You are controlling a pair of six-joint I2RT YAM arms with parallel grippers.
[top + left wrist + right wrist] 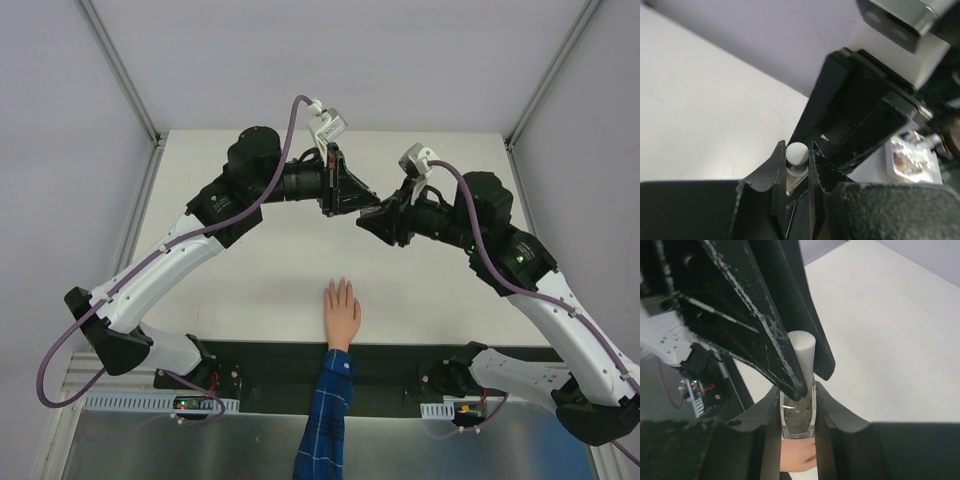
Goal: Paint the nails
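The mannequin hand (341, 312) lies palm down on the white counter (250, 280), fingers together and pointing away from the arm bases, its wrist in a blue plaid sleeve (328, 420) that runs back over the near edge. The nails (338, 284) are at the far tips of those fingers, facing up, but in the top view they are too small to tell whether any carry colour.

Beyond the mannequin hand's fingertips and slightly to its right, the two arms meet tip to tip, raised off the counter. The right tool (798, 400) is closed narrow on a small clear polish bottle (797, 420), its two dark fingers pressed against the glass on either side. The bottle stands roughly upright in that grip. In the right wrist view a patch of the mannequin hand's flesh colour shows just under the bottle's base.

A white cylindrical cap (803, 352) tops the bottle. The left tool (797, 155) reaches in from the side away from the mannequin hand, and its scuffed black fingers are drawn in tight on the cap, one on each flank, with the rounded end of the cap poking out between them in the left wrist view. The cap sits on the bottle's neck
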